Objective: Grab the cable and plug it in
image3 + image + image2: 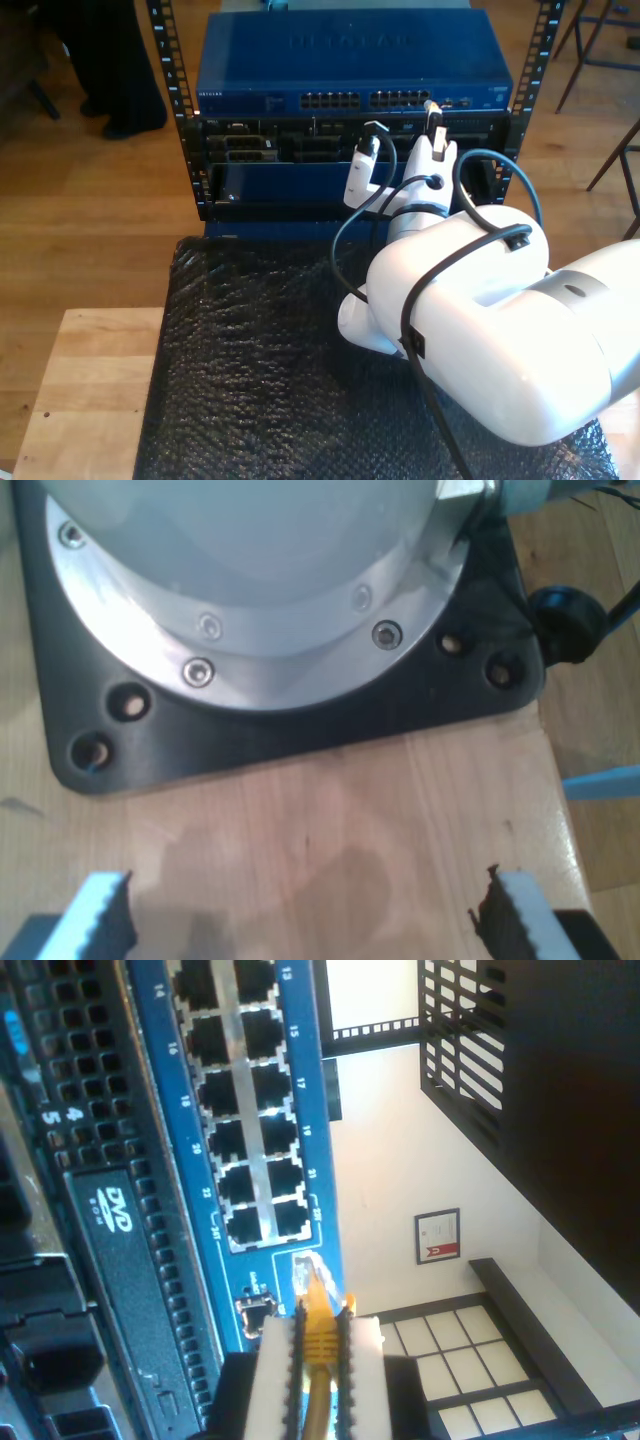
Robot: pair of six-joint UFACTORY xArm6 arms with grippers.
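Pinching the cable (318,1345) tight between its two white fingers (275,1380), my second gripper (318,1360) is up close to the blue switch (300,1080). In the second wrist view the yellow boot sits between the finger pads, and the small clear plug (306,1272) pokes out past the tips. The plug is just beside the last row of ports (245,1110), near the ones marked 23 and 24, but I cannot tell if it touches the blue front. A black box with a DVD mark (115,1210) sits next to the blue strip.

In the exterior view the big white arm (480,340) comes in from about 4 o'clock and reaches toward 12 o'clock, where the blue switch (350,60) sits in a black rack (185,120). My second gripper (432,135) is at the switch's front, toward the exterior view's right end of the port row. Black hoses (345,240) loop around the arm. Dark bubbly wrap (250,370) covers the table (80,390) below it. A person's dark legs (110,60) stand at about 10 o'clock.

My first gripper (305,915) has its fingers (100,905) spread wide apart, holding nothing. They hang over the pale wood table (330,810), near a black base plate (300,725) with a round silver ring (260,630) bolted on it.
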